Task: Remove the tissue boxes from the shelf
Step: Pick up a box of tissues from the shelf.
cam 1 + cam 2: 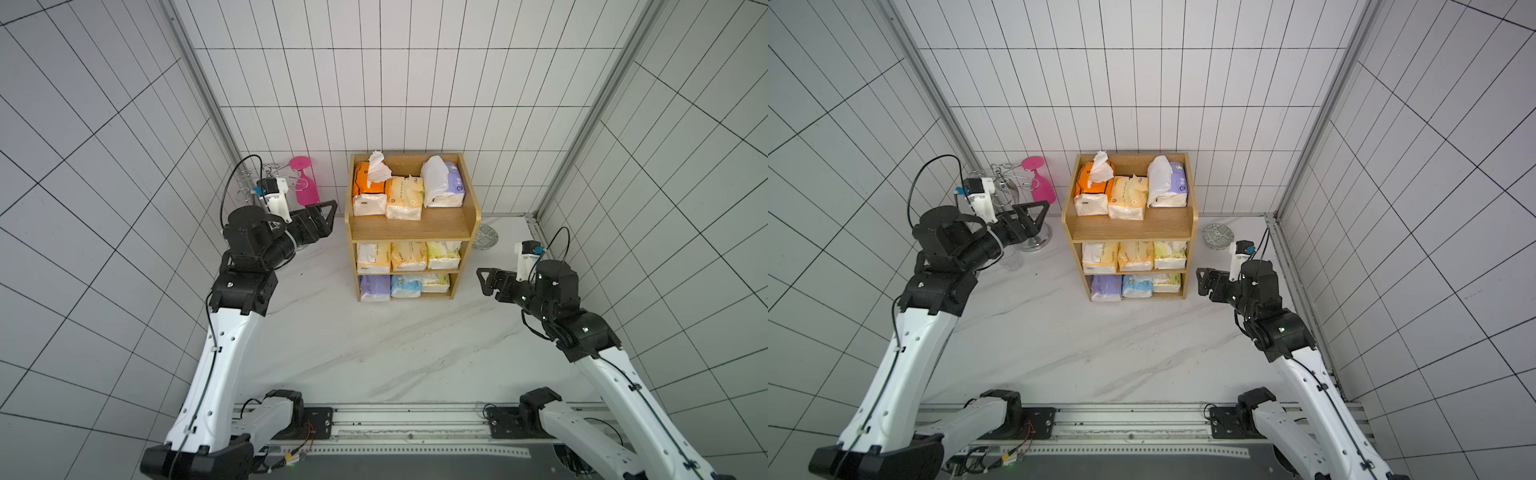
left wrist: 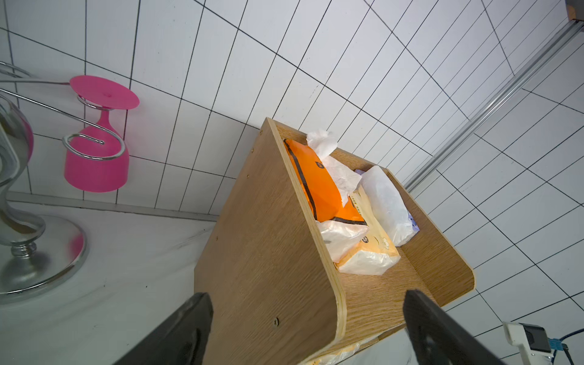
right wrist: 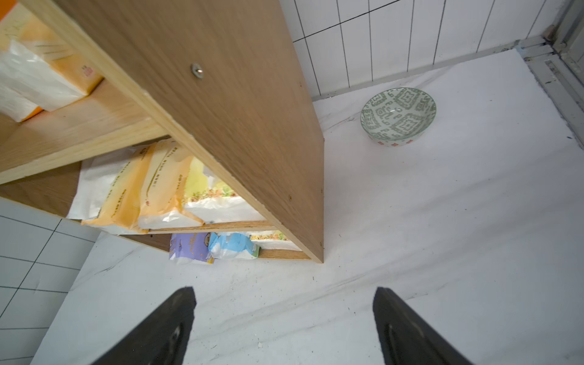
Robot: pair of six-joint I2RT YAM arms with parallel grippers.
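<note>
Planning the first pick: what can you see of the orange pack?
The orange pack is a soft plastic-wrapped brick, orange with dark trim, white at its front end. A white tissue sticks up from its top. It lies flat on the shelf's top tier along the left side panel, the cream pack touching its other side.

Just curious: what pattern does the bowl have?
The bowl is white with a green geometric print; clearest in the right wrist view.

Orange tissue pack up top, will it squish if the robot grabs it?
Probably yes: the orange pack looks soft and crinkly, so it likely dents. It holds only tissue, so it is probably light. The loose tissue sticking out may flop or pull free.
</note>
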